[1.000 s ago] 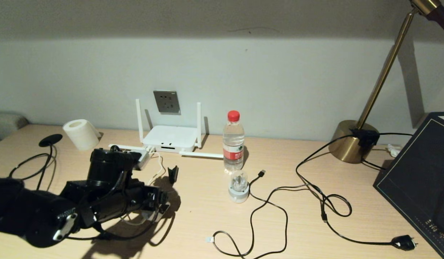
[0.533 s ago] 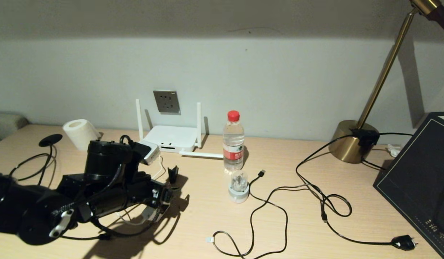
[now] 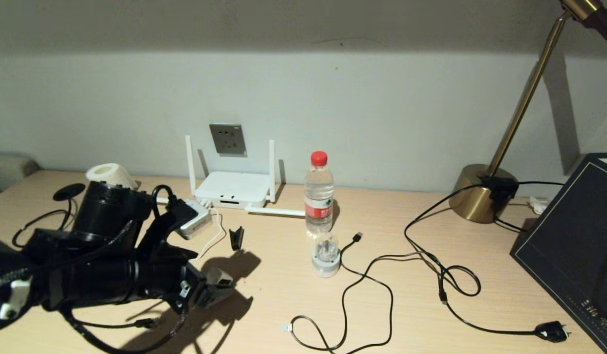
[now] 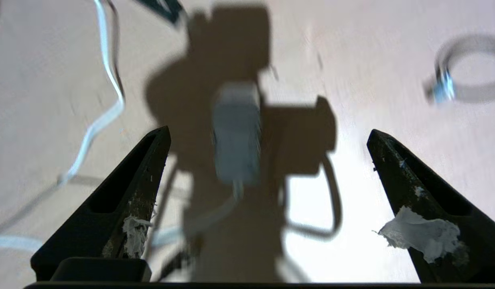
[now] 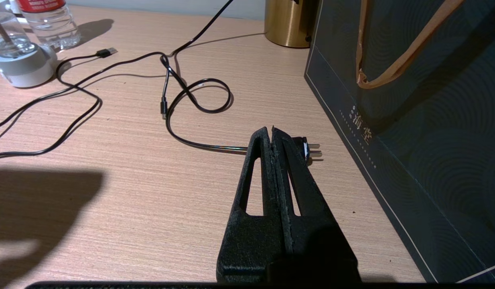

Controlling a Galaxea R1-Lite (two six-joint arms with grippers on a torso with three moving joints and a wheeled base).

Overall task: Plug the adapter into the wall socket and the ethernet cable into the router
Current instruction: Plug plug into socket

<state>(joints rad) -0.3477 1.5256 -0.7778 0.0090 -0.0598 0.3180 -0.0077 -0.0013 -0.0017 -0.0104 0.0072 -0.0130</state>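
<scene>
- Progress is nil: the wall socket [image 3: 227,139] stands empty though a thin white cord reaches the router [image 3: 232,189].
- Left tool [image 4: 267,138] gapes wide, holding nothing; the adapter [image 4: 236,132] lies on the bench [image 3: 407,305] just beyond its tips, between them.
- Right tool [image 5: 272,134] is pressed shut, empty, parked elsewhere.

Adapter [image 4: 236,132]: small white cube w/ thin white cord, lying on desk in shadow; wall socket [image 3: 227,139]: square grey plate on wall, nothing plugged in; router [image 3: 232,189]: flat white box below socket, two antennas upright, others lying flat.
</scene>
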